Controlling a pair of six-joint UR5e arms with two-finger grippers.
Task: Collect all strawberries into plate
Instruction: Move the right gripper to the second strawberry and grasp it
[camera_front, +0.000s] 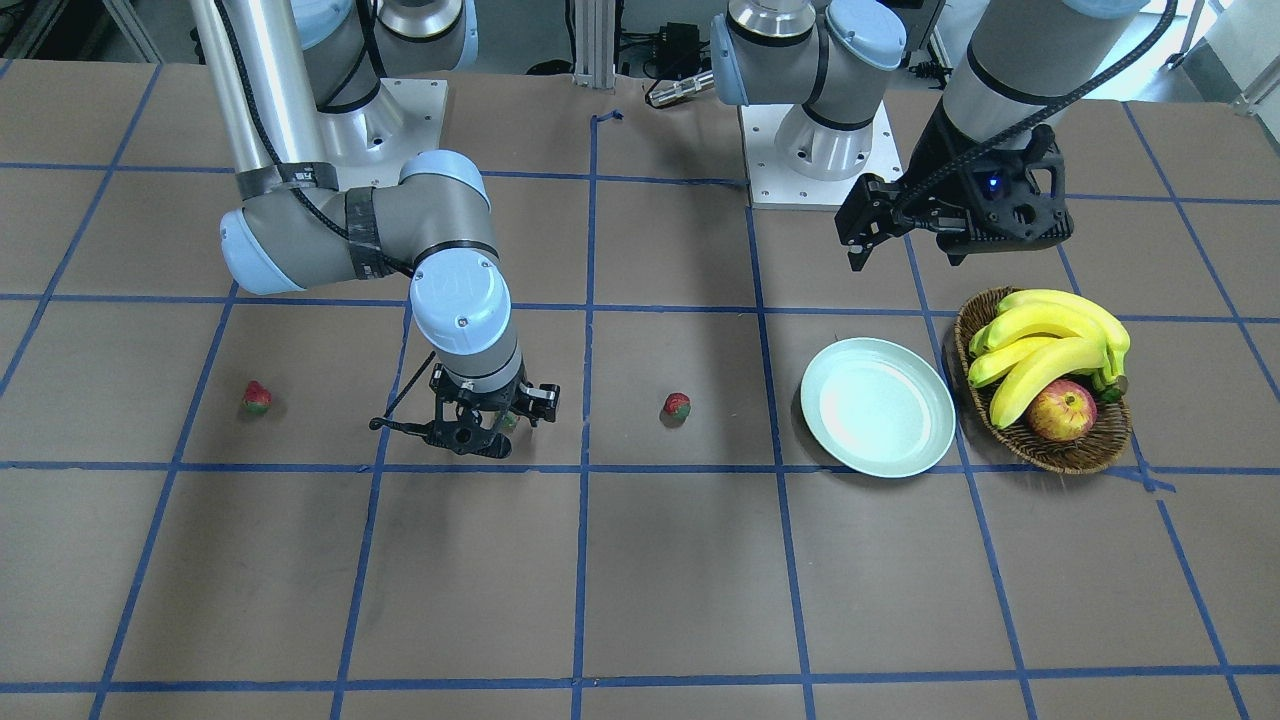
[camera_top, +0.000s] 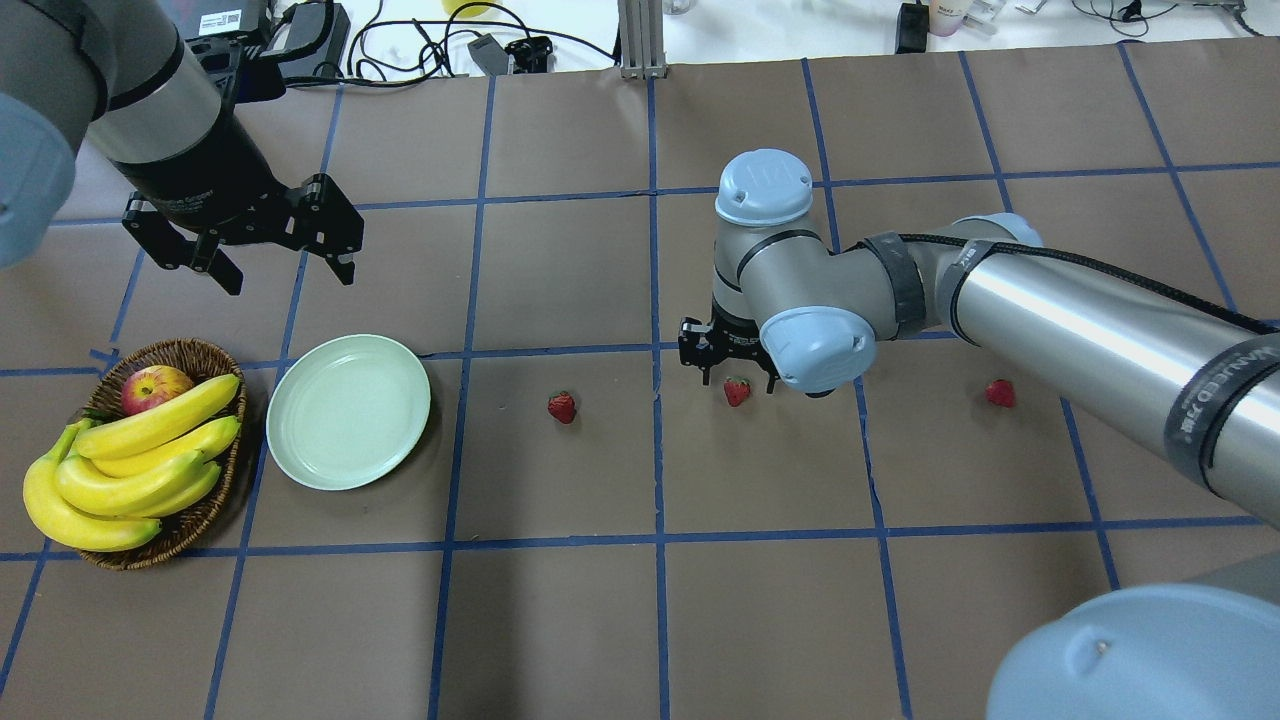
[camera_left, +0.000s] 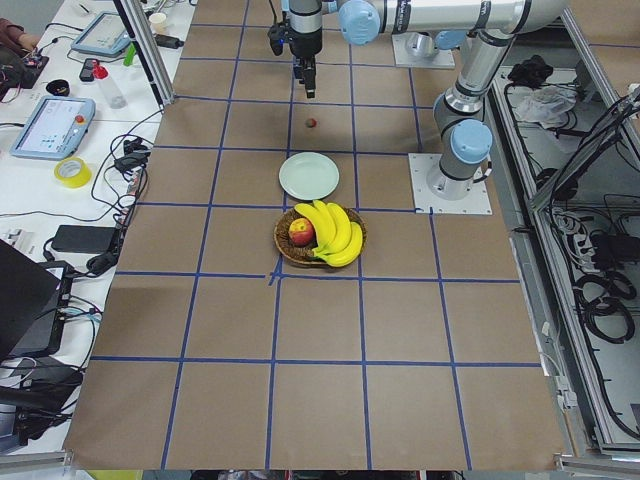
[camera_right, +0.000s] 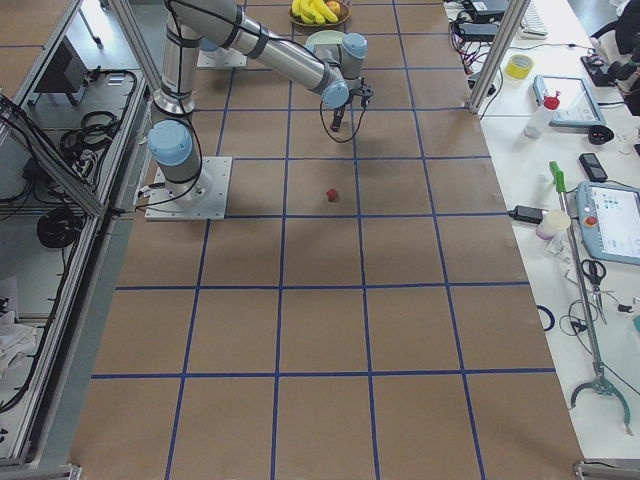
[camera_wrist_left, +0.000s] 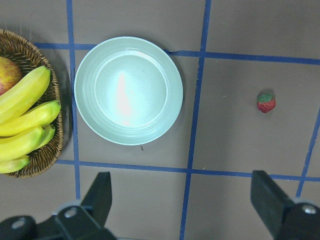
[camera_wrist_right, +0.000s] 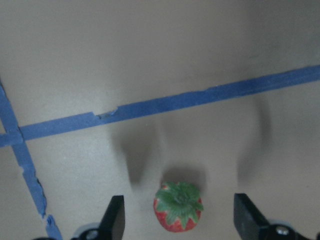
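Observation:
Three small red strawberries lie in a row on the brown table. My right gripper is open and low over the middle strawberry, one finger on each side without touching; the right wrist view shows the strawberry between the fingers. One strawberry lies between it and the plate; another lies far right. The pale mint plate is empty. My left gripper is open and empty, raised above the table behind the plate.
A wicker basket with bananas and a red-yellow apple stands just left of the plate. Blue tape lines grid the table. My right arm stretches over the table's right side.

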